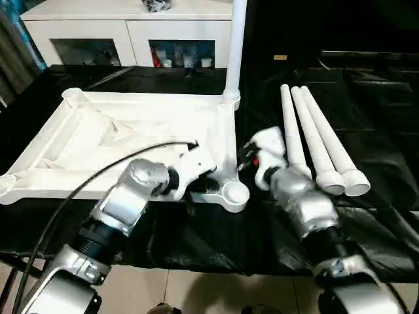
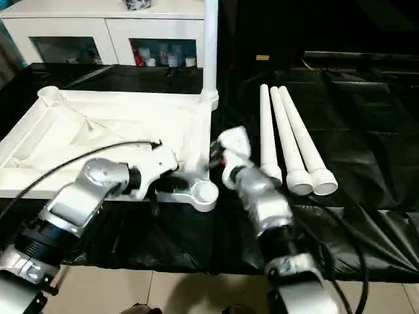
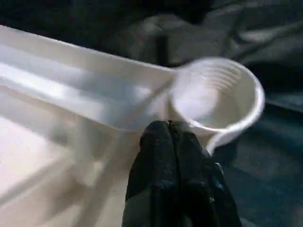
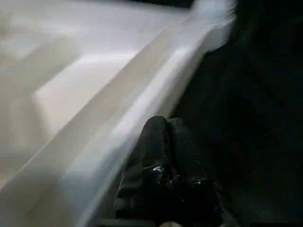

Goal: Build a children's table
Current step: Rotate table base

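The small all-white plastic table top (image 1: 111,140), rectangular with rounded corner sockets, lies ribbed underside up on a black sheet-covered work surface (image 1: 366,118). One long white tubular leg (image 1: 234,46) stands upright in the far corner socket on the robot's right; three more white tubular legs (image 1: 317,140) lie side by side on the sheet, just right of the top.

The near right corner socket (image 1: 234,194) stands empty, its ribbed cup open to the left wrist camera. The left gripper (image 3: 171,135) is moving just above the top, beside that socket, where it meets the top's edge rail, its two black fingers pressed together with nothing between them. The right gripper (image 4: 163,130) sits beside the top's right edge rail, over the black sheet, fingers likewise closed on nothing.

The risks look twofold. With neither gripper holding the top, a push from the left one could slide the light plastic along the slick sheet, moving the empty socket off line and perhaps rocking the standing leg if it is not seated fully. And the right arm, reaching across to the loose legs, could nudge them so that they roll apart.
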Motion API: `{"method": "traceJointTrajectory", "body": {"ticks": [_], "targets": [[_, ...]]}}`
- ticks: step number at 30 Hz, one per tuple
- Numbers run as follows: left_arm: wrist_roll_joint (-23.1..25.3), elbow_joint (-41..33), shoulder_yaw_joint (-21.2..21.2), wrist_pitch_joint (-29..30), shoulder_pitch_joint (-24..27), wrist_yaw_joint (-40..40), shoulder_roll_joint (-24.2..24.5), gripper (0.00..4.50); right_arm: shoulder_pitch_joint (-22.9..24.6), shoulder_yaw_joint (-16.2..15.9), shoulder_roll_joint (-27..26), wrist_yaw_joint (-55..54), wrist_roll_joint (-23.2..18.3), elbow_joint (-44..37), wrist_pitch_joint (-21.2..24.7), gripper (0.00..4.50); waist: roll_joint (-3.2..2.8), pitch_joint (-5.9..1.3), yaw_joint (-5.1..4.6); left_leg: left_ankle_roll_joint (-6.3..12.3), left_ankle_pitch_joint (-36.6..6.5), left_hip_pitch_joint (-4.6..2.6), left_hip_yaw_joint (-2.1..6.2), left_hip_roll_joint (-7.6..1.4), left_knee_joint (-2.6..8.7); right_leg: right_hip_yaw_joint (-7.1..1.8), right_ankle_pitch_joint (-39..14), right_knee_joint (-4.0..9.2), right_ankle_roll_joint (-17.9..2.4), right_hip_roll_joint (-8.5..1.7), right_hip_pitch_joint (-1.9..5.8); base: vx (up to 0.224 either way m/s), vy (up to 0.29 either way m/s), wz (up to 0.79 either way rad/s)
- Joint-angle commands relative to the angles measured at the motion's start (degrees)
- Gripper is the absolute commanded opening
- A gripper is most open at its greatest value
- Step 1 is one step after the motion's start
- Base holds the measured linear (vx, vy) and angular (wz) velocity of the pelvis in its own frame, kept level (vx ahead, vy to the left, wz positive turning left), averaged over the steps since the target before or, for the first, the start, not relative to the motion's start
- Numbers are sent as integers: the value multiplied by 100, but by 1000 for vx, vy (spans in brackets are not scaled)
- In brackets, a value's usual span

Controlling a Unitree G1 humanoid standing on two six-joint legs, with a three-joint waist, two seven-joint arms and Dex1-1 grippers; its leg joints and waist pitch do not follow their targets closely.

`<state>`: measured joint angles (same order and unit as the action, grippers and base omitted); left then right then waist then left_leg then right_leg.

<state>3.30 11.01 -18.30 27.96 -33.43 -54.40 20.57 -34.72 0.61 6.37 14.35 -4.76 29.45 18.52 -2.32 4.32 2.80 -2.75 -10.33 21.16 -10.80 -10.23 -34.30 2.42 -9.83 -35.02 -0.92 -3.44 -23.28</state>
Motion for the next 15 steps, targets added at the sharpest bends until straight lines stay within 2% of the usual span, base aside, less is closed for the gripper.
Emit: {"method": "traceJointTrajectory", "body": {"ticks": [1,4,5,7,9,10,11,15], "targets": [[-166,-302,110,42,23,-191,194,32,-239,330,183,-247,-66,69,16,30,-74,-495,32,-46,-981,-74,124,-205,352,-228,-840,367,-1387,-394,324,0,0,0],[-281,-514,109,21,103,-406,309,52,-409,441,306,-366,-58,317,43,50,-63,-497,47,-29,-958,-71,111,-191,341,-231,-829,360,-1393,-391,328,0,0,0],[-351,-594,108,-45,132,-486,342,66,-486,488,350,-437,-65,442,22,63,-99,-507,53,-24,-931,-67,117,-194,335,-228,-775,346,-1419,-401,328,0,0,0],[-556,-730,165,-206,183,-644,353,83,-676,617,424,-607,-115,811,37,79,-71,-508,38,-26,-974,-56,110,-185,332,-221,-802,354,-1470,-400,336,0,0,0],[-615,-767,178,-281,200,-691,358,84,-736,658,440,-651,-129,931,35,87,-85,-506,48,-27,-1012,-63,109,-191,329,-219,-874,368,-1481,-401,328,0,0,0],[-693,-845,199,-210,212,-754,355,100,-884,742,480,-781,-143,1259,81,99,-41,-503,49,-25,-997,-59,103,-189,334,-218,-848,356,-1468,-391,333,0,0,0],[-693,-857,214,-164,207,-724,334,114,-950,763,499,-848,-124,1402,82,111,-67,-499,52,-23,-1018,-65,110,-195,334,-214,-892,352,-1475,-393,328,0,0,0],[-722,-923,203,-79,201,-672,330,124,-1136,831,524,-1039,-34,1804,71,130,-54,-499,56,-33,-972,-60,102,-187,326,-213,-905,342,-1433,-387,327,0,0,0]]}}
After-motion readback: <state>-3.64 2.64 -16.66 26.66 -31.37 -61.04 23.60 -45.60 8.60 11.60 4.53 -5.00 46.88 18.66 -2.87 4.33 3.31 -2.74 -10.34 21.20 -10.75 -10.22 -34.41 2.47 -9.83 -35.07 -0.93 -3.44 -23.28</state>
